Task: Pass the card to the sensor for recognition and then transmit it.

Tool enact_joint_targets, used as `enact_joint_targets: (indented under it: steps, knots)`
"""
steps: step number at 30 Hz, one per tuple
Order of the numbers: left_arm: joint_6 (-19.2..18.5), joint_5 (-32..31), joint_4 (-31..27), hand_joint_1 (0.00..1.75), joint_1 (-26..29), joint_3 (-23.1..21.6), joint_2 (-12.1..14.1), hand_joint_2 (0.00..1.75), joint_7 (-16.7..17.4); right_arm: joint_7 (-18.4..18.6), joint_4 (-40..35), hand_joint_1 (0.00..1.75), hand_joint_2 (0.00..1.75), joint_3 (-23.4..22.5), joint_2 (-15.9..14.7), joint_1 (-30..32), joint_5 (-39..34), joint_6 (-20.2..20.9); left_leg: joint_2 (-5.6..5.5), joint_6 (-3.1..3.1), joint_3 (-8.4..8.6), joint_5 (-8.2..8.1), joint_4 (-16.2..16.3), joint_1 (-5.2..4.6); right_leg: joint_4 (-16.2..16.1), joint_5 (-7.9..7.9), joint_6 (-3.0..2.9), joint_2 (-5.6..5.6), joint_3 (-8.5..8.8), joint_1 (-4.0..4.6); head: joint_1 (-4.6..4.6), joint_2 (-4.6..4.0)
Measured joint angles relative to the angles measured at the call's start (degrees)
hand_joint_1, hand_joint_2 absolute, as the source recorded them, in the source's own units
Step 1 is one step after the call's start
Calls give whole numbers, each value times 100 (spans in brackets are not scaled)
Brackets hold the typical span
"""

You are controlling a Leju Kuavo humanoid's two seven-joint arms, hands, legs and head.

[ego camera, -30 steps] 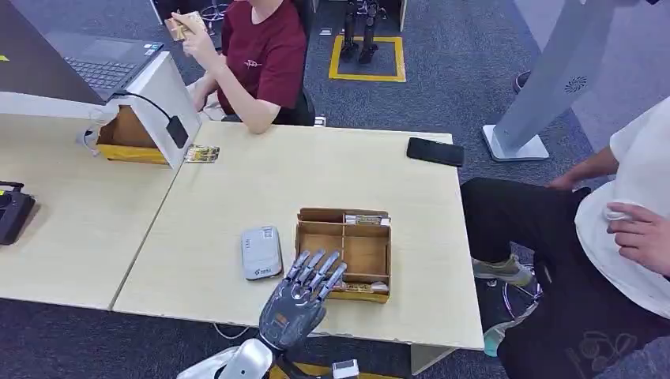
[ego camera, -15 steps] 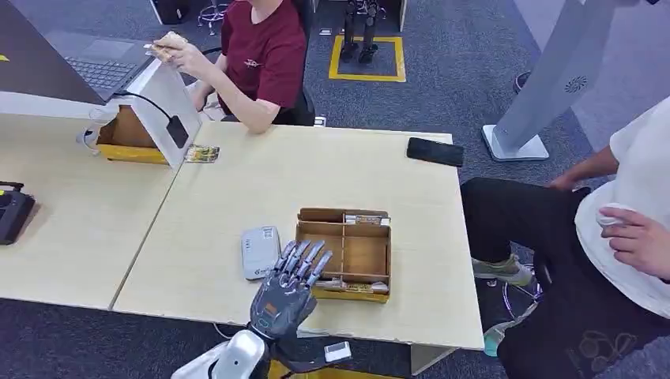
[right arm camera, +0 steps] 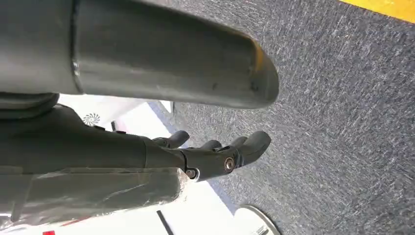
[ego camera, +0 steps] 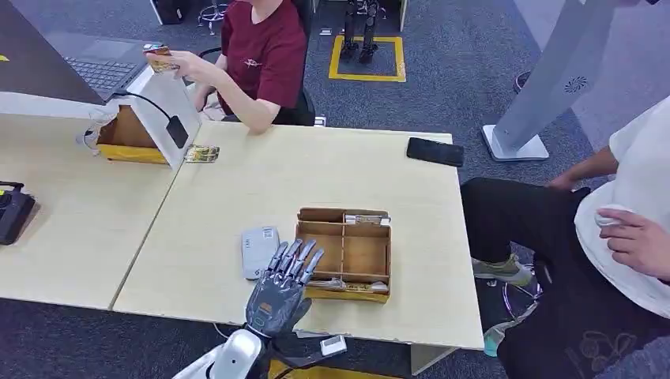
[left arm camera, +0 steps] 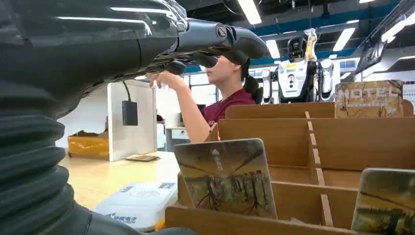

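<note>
Here, in the head view, the robot's left hand [ego camera: 278, 290] hovers over the near edge of the pale wooden worktop [ego camera: 237, 197], fingers spread and extended, holding nothing. Its fingertips lie over the gap between the flat white-grey card sensor [ego camera: 260, 251] and the brown cardboard divided box [ego camera: 345, 254], which sit just beside each other. A picture-printed card [ego camera: 346, 286] lies along the box's near compartment, and another card [ego camera: 366, 219] stands in the far one. At the far left of the worktop a white upright panel [ego camera: 162, 103] with a small black reader on a cable leans at a yellow-brown open box [ego camera: 125, 138]; a further card [ego camera: 202, 153] lies flat beside it. A person in a dark red shirt [ego camera: 265, 55] sits behind, holding a small card over the panel. A black phone [ego camera: 435, 151] lies at the far right edge, and a person in white [ego camera: 632, 213] sits to the right.

In the left wrist view, the left hand's [left arm camera: 205, 44] dark fingers reach out straight above the box, touching nothing. A card printed with bare trees [left arm camera: 226, 177] stands tilted in the near compartment of the cardboard box [left arm camera: 342, 142], a second one shows at the picture's edge [left arm camera: 386, 200], and a card lettered "HOTEL" [left arm camera: 368, 98] stands at the far wall. The white sensor [left arm camera: 139, 203] lies just beside the box.

In the right wrist view, the right hand [right arm camera: 215, 152] hangs over grey carpet [right arm camera: 342, 98], fingers loosely apart and holding nothing.
</note>
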Motion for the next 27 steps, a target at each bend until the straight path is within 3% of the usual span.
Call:
enact_joint_targets:
  steps: [11, 12, 13, 27]
  knots:
    - [0, 0, 90, 0, 108, 271, -129, 175, -295, 2, 0, 0, 0, 15, 0, 0, 2, -2, 0, 0, 0, 0, 0, 0, 0, 0, 0, 0, 0, 0, 2, 0]
    - [0, 0, 94, 12, 114, 284, -136, 175, -326, 2, 0, 0, 0, 15, 0, 0, 2, -4, 0, 0, 0, 0, 0, 0, 0, 0, 0, 0, 0, 0, 2, 0]
    - [0, 0, 103, 173, 124, 308, -147, 175, -378, 0, 0, 0, 0, 15, 0, 0, 2, -4, 0, 0, 0, 0, 0, 0, 0, 0, 0, 0, 0, 0, 0, 0]
    - [2, 0, 188, 175, 351, 779, -376, 175, -1070, 0, 0, 0, 0, 17, 0, 0, 2, -7, 0, 0, 0, 0, 0, 0, 0, 0, 0, 0, 0, 0, 2, 0]
